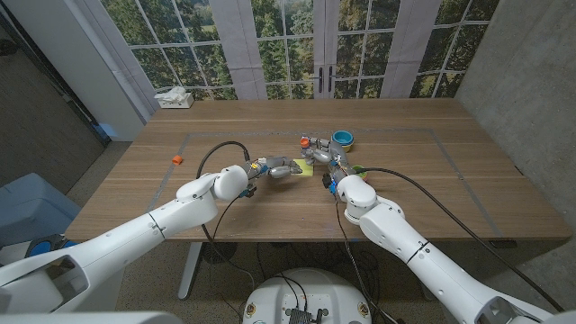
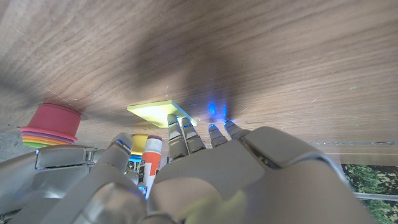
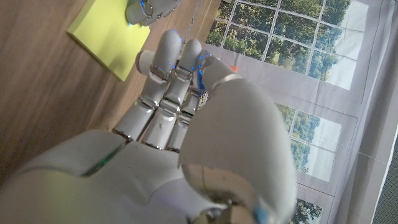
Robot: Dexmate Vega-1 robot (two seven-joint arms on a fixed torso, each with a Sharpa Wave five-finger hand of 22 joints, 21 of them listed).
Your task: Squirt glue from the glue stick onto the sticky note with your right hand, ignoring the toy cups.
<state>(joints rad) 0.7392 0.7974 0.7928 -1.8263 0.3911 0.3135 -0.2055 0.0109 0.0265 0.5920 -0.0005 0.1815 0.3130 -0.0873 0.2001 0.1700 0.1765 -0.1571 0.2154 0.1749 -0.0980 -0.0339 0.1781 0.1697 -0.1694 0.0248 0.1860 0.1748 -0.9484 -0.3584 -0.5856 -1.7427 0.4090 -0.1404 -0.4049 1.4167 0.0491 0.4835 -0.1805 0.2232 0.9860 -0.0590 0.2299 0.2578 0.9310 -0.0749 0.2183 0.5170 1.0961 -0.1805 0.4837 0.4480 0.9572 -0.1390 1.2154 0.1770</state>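
glue stick (image 2: 152, 157) upright in the right hand (image 1: 337, 166), just beside the sticky note | sticky note (image 1: 302, 168) lies on the desk (image 1: 432, 180) between both hands | left hand (image 1: 280, 168) empty, fingers apart, fingertips at the note's edge | toy cups (image 1: 342, 139) stand to the right of the note

Table (image 1: 423, 171): wood, visible grain, matt finish with a soft sheen. Sticky note (image 3: 109, 34): matt yellow paper. Left hand (image 2: 205, 180) and right hand (image 3: 186, 143): smooth grey-white plastic shells, semi-gloss. Toy cups (image 2: 51, 124): smooth plastic, slight sheen. Glue stick (image 2: 152, 157): paper-look label, orange plastic cap.
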